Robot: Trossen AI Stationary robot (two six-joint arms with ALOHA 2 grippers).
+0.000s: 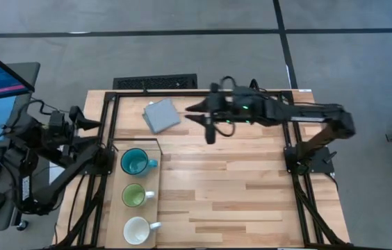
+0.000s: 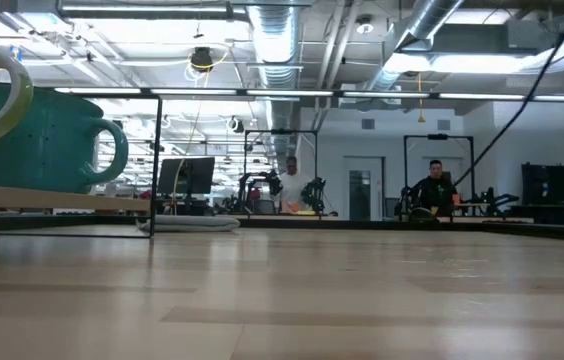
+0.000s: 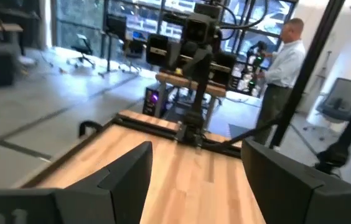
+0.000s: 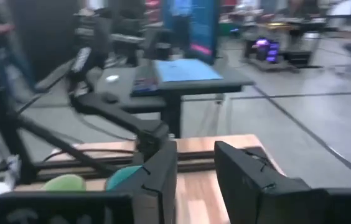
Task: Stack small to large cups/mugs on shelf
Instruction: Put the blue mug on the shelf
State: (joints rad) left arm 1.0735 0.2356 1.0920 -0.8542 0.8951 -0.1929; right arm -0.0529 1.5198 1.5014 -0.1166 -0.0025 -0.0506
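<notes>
Below and well left of my right gripper (image 1: 194, 113), three unmarked mugs (image 1: 135, 162) line the shelf (image 1: 116, 208); my fingers stand parted, grasping nothing.

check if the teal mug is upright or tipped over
Upright. In the high view the teal mug shows its round open mouth facing up on the shelf; the low view shows it standing, handle at the side.
</notes>
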